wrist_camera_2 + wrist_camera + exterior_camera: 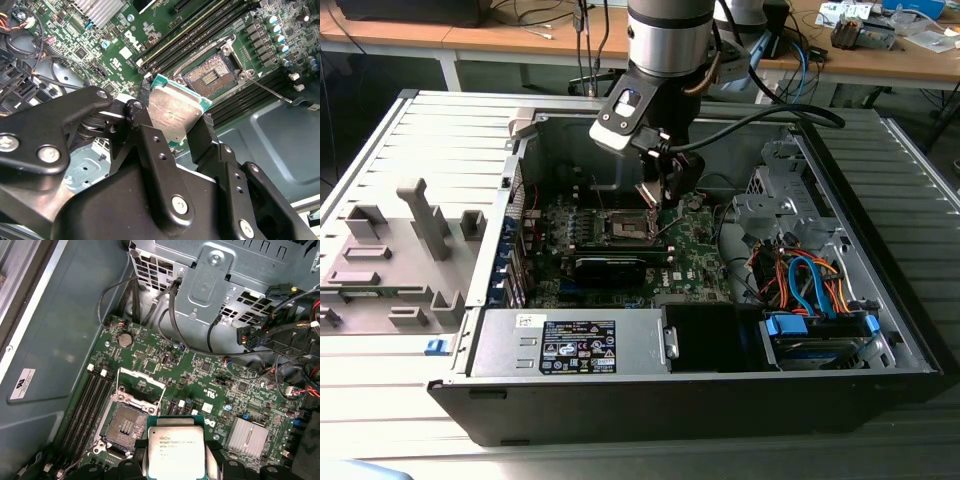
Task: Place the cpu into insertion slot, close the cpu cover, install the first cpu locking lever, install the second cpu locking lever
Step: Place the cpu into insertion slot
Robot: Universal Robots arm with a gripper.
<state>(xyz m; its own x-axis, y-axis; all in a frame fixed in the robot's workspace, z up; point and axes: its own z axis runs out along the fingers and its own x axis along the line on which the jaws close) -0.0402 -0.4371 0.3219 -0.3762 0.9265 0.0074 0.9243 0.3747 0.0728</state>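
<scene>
My gripper [172, 122] is shut on the cpu [175, 106], a flat square chip with a silvery top and a green edge, pinched between two black fingers [143, 127]. In the first wrist view the cpu [175, 452] hangs just beside the insertion slot [125, 426], above the green board. The insertion slot [212, 75] lies bare, its dark contact field showing. The cpu cover [142, 378] stands raised at the slot's far side. A thin locking lever [270, 90] sticks out loose from the slot. In the exterior view the gripper [663, 192] hovers over the slot [628, 228].
The open computer case [880, 300] has tall walls around the board. Memory slots [87, 405] flank the socket. A finned heatsink [248, 437], a metal drive cage [210, 285] with loose cables, coloured cables [800, 280] and the power supply [570, 345] stand nearby.
</scene>
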